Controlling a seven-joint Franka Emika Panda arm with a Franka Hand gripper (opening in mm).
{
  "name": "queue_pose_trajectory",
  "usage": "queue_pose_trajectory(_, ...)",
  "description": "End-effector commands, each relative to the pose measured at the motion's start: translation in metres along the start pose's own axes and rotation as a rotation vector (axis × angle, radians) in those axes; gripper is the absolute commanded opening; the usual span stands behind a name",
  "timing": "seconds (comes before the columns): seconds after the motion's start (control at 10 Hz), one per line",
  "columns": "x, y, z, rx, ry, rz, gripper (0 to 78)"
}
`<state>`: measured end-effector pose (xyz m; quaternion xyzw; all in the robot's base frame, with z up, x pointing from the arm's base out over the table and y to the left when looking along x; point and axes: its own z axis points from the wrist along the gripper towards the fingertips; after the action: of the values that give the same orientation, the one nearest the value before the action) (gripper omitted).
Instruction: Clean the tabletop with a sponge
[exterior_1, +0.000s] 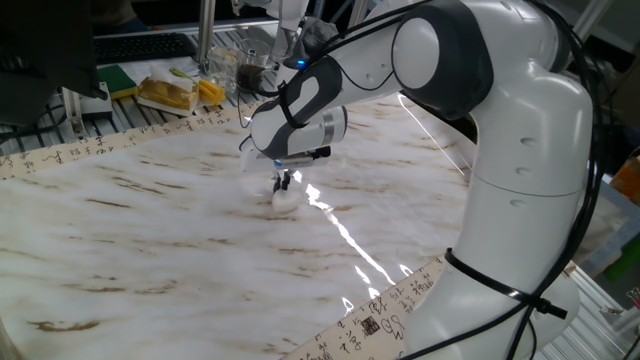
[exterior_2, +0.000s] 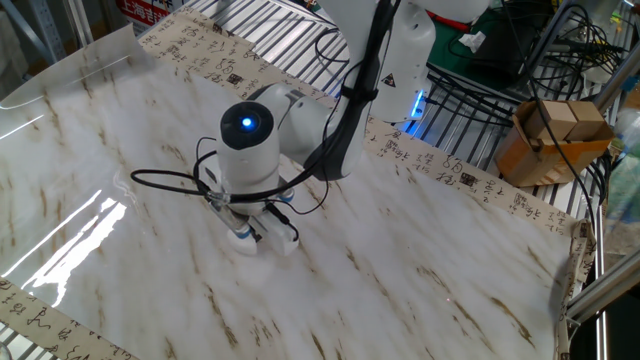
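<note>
The tabletop (exterior_1: 140, 250) is glossy white marble with brown veins and a beige border printed with black characters; it also shows in the other fixed view (exterior_2: 420, 270). The sponge (exterior_1: 284, 197) is a small white block pressed flat on the marble near the middle. My gripper (exterior_1: 285, 184) points straight down and is shut on the sponge. In the other fixed view the gripper (exterior_2: 258, 235) is mostly hidden under the wrist, and only a white edge of the sponge (exterior_2: 285, 240) shows.
Clutter sits beyond the far border: a yellow and green item (exterior_1: 170, 93), jars (exterior_1: 245, 70) and a keyboard (exterior_1: 140, 45). A cardboard box (exterior_2: 550, 135) stands off the table. My own arm base (exterior_1: 520, 200) stands at the table's right edge.
</note>
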<state>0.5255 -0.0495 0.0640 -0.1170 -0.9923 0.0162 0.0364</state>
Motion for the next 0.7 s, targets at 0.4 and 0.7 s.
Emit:
queue_pose_trajectory(0.4,0.008,0.038,0.007,-0.013,-0.005,0.061,1.1)
queue_pose_trajectory(0.7,0.011,0.048,0.008,-0.018,-0.007,0.079,1.1)
